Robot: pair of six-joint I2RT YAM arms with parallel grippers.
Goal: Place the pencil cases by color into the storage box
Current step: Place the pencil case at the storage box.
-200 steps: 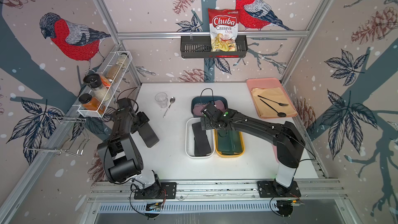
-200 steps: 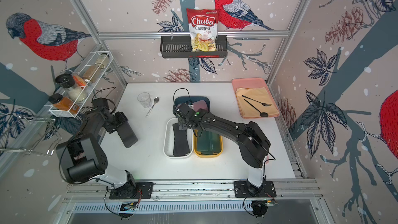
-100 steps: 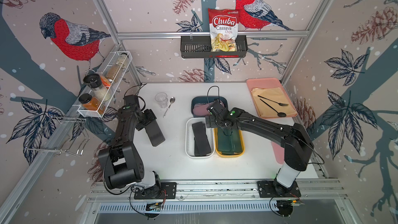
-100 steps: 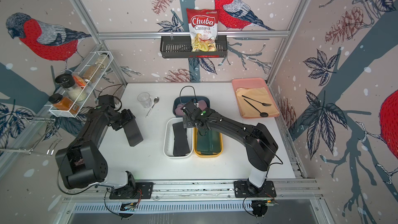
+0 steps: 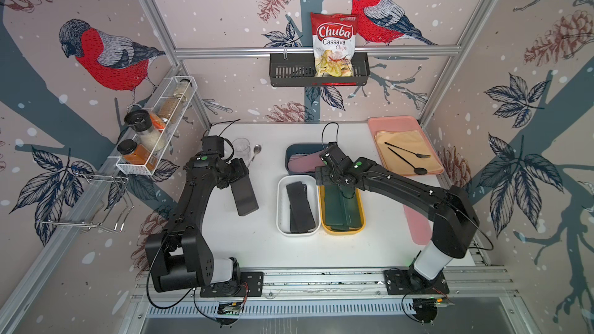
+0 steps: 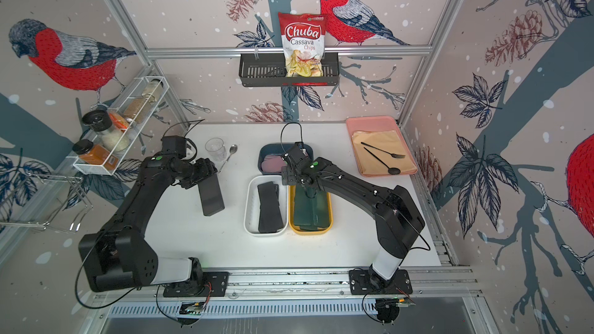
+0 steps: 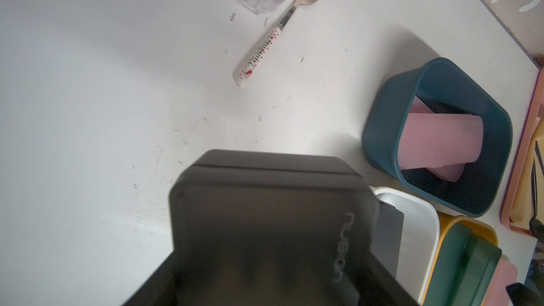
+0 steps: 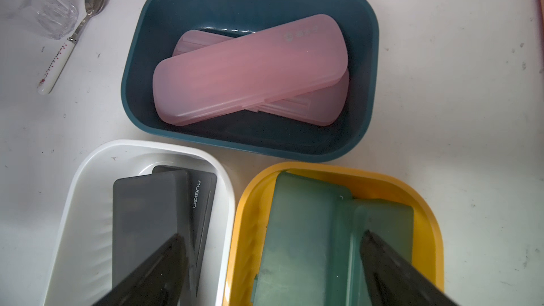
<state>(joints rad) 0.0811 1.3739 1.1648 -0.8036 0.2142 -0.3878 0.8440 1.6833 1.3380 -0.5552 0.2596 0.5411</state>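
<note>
The left gripper (image 5: 237, 182) pinches a black case (image 5: 245, 198) beside the white tub (image 5: 297, 233), while the right gripper (image 8: 270, 238) hangs spread over that tub and the yellow tub (image 5: 342, 231).

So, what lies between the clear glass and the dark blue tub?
A white-handled metal spoon lies there, close beside the glass; the rest up to the tub is bare table. Both top views show it.

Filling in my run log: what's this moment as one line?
left gripper: shut on black case, beside white tub | right gripper: open above green cases in yellow tub | pink case: loose on table
</note>
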